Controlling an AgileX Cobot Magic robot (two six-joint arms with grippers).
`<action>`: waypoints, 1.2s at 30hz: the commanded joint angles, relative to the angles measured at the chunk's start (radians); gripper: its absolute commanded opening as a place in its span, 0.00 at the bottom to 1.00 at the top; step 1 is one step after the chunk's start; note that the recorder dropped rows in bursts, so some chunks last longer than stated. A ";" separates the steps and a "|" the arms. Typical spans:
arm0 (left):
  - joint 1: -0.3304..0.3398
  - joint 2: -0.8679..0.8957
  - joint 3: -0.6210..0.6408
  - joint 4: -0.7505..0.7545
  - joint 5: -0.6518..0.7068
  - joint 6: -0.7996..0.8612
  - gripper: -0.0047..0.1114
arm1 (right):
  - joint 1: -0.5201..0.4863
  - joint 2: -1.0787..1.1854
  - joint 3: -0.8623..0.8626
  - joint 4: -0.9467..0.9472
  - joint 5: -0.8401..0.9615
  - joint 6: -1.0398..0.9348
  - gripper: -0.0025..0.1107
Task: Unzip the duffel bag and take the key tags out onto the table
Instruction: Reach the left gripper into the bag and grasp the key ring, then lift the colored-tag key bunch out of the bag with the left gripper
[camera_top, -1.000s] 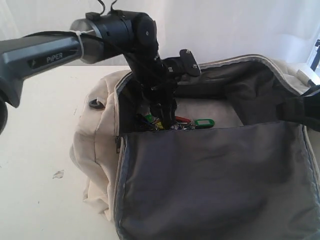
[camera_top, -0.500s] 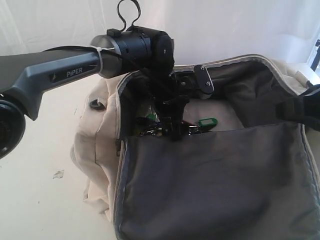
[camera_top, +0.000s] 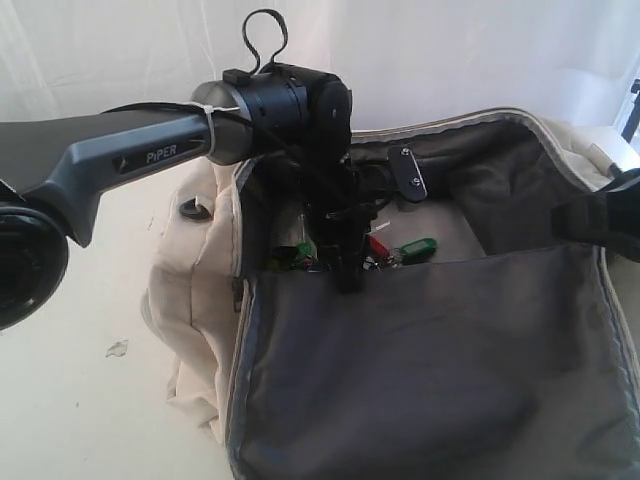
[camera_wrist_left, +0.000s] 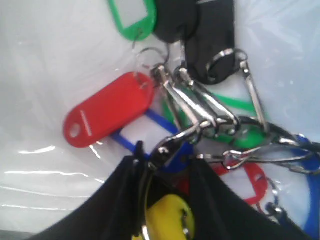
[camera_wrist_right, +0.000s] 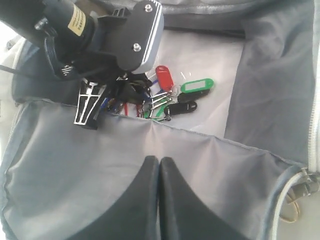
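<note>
The key tags (camera_wrist_left: 195, 107) are being grasped in the duffel bag (camera_top: 420, 370) by the left gripper (camera_wrist_left: 164, 161), green tag (camera_top: 415, 246) at its three o'clock; right gripper (camera_wrist_right: 159, 161) closed.

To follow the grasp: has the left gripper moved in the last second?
Yes. In the exterior view the left gripper has shifted right and lower, away from the dark ring on the duffel bag.

Key tags half buried, bag cropped
The left gripper (camera_top: 346, 282) and the near wall of the duffel bag (camera_top: 420, 370) hide most of the key tags (camera_top: 412, 247) in the exterior view, where the bag runs off the right and near edges. Close up, blurred: a yellow tag (camera_wrist_left: 167, 220) between the fingers (camera_wrist_left: 117, 202), grip unclear.
</note>
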 joint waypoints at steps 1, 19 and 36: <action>-0.011 0.032 0.012 -0.031 0.065 -0.004 0.07 | 0.000 0.000 0.004 0.003 -0.007 -0.011 0.02; -0.009 -0.156 -0.101 -0.033 0.043 -0.011 0.04 | 0.000 0.000 0.004 0.003 -0.009 -0.013 0.02; 0.086 -0.309 -0.101 -0.023 0.088 -0.065 0.04 | 0.000 0.000 0.004 0.000 -0.013 -0.030 0.02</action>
